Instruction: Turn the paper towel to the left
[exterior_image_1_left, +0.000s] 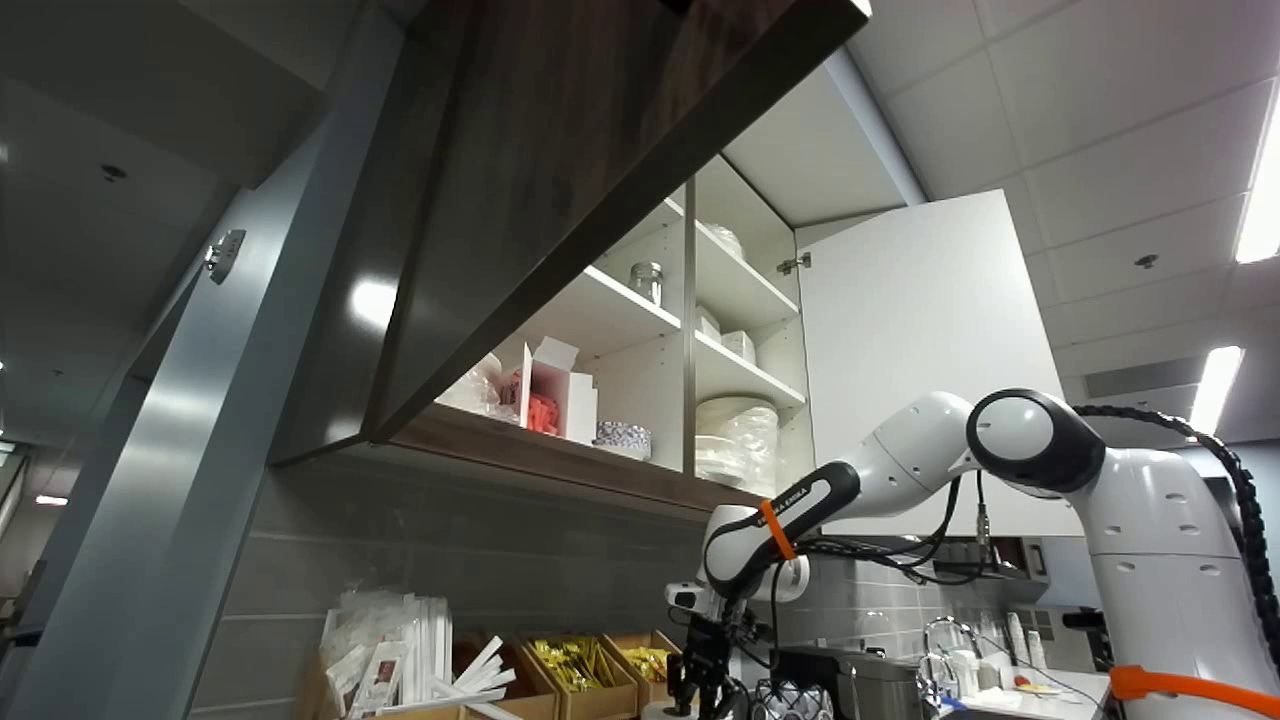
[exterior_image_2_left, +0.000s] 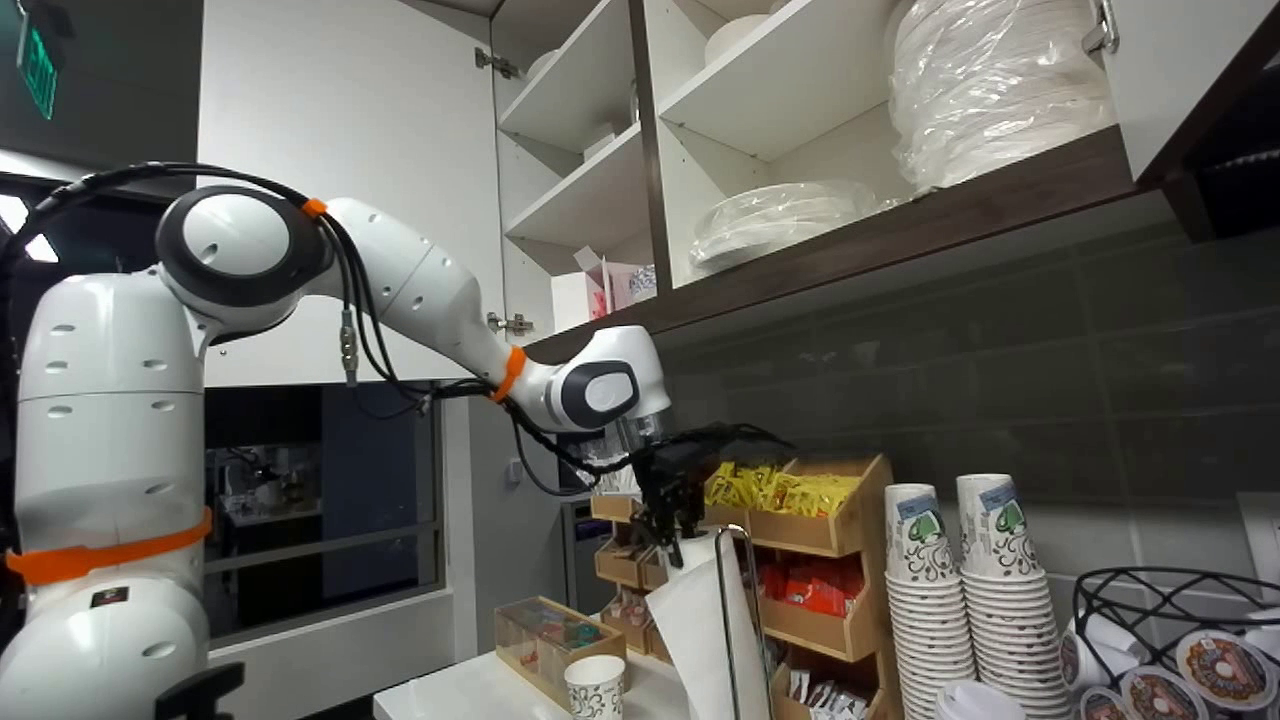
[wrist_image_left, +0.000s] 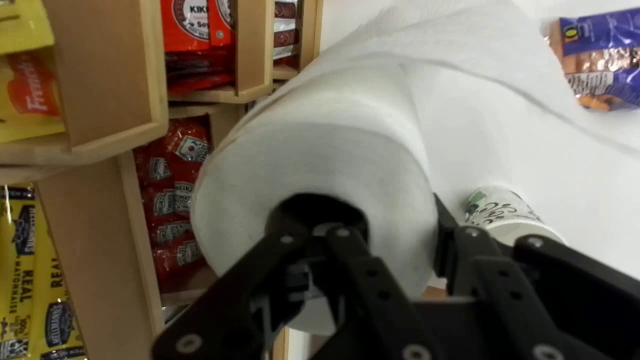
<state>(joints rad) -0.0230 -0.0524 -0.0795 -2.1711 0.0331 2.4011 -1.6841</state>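
The white paper towel (wrist_image_left: 310, 155) is an upright roll on the counter, seen end-on from above in the wrist view. In an exterior view the paper towel (exterior_image_2_left: 705, 620) has a loose sheet hanging down, beside a thin metal holder rod (exterior_image_2_left: 752, 610). My gripper (wrist_image_left: 387, 217) straddles the roll's wall at its top end. One finger reaches into the dark core hole, and the other finger (wrist_image_left: 445, 240) presses against the outer side. The inner fingertip is partly hidden in the hole. From outside, the gripper (exterior_image_2_left: 678, 545) points down onto the roll's top.
A wooden condiment rack (exterior_image_2_left: 860, 610) stands close behind the roll. A paper cup (exterior_image_2_left: 596, 686) and a clear-fronted box (exterior_image_2_left: 555, 640) share the counter. Cup stacks (exterior_image_2_left: 930, 610) and a wire basket (exterior_image_2_left: 1130, 590) stand farther along. Open cabinet shelves (exterior_image_2_left: 880, 235) hang above the arm.
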